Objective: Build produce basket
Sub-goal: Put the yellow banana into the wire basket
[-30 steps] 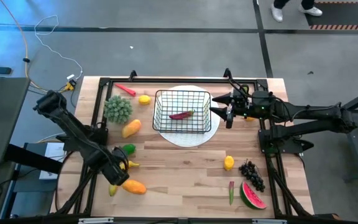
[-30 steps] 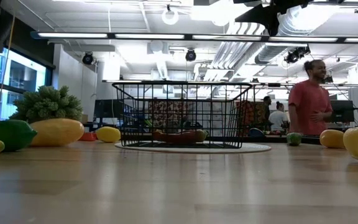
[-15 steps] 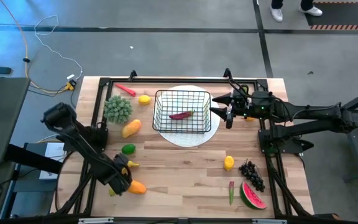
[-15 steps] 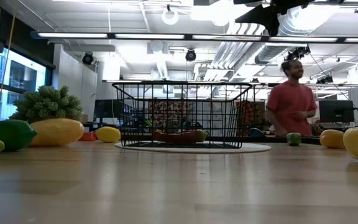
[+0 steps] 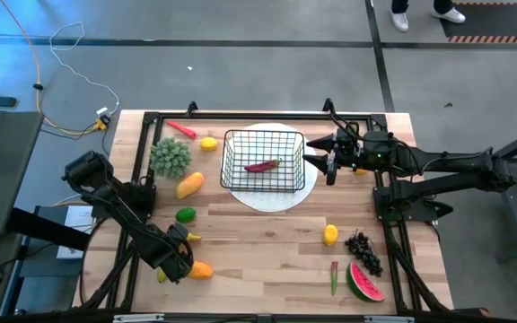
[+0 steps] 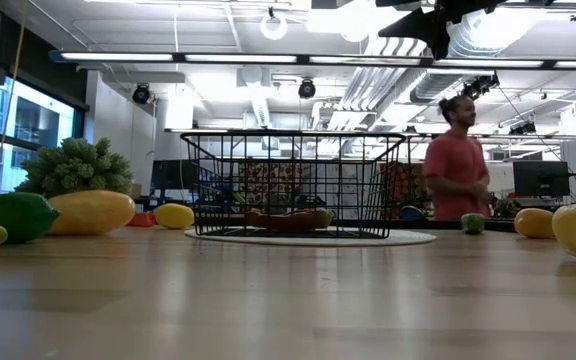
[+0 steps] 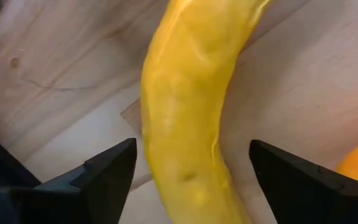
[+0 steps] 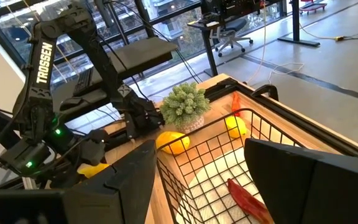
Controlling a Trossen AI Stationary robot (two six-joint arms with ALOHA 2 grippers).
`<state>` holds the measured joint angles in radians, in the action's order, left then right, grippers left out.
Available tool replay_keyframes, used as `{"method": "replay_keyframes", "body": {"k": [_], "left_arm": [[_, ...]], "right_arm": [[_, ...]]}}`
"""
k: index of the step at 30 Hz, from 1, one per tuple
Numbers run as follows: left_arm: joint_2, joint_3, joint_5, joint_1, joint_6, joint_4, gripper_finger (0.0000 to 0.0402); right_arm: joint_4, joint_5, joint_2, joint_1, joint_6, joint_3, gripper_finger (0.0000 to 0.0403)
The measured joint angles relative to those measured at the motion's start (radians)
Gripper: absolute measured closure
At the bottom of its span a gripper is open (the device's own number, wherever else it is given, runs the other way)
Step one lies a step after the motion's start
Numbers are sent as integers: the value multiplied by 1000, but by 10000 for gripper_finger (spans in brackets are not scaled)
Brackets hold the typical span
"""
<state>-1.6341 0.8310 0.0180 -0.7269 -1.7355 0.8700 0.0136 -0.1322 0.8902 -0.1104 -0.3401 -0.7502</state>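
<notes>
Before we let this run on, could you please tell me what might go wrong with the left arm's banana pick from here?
1. The left tool straddles the banana with open jaws; the curved, smooth skin may slip or roll as they close.
2. The orange mango lies right beside the banana, so a finger could nudge it.
3. The right tool waits at the basket rim, so the arms may crowd each other at drop-off.

We are seeing the banana [image 7: 188,118] lying on the table [image 7: 48,56] between the left gripper's [image 7: 191,177] spread jaws, while the basket [image 8: 229,155] is sitting just ahead of the right gripper's [image 5: 319,161] jaws.
</notes>
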Motion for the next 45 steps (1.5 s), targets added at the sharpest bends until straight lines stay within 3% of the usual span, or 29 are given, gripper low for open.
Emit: {"method": "replay_keyframes", "body": {"k": [18, 26, 30, 33, 38, 42, 45], "left_arm": [[-2, 0, -14, 0, 38, 1, 255], [18, -6, -14, 2, 72, 43, 268], [116, 9, -14, 29, 146, 155, 265], [235, 38, -78, 68, 207, 285, 264], [471, 103, -285, 179, 323, 414, 264], [642, 146, -508, 294, 451, 338, 264], [736, 151, -616, 395, 622, 142, 264]], "right_arm": [[0, 0, 0, 0, 0, 0, 176], [0, 0, 0, 0, 0, 0, 176], [1, 0, 0, 0, 0, 0, 176], [1, -2, 0, 0, 0, 0, 176], [5, -2, 0, 0, 2, 0, 176], [5, -2, 0, 0, 5, 0, 176], [5, -1, 0, 0, 7, 0, 176]]}}
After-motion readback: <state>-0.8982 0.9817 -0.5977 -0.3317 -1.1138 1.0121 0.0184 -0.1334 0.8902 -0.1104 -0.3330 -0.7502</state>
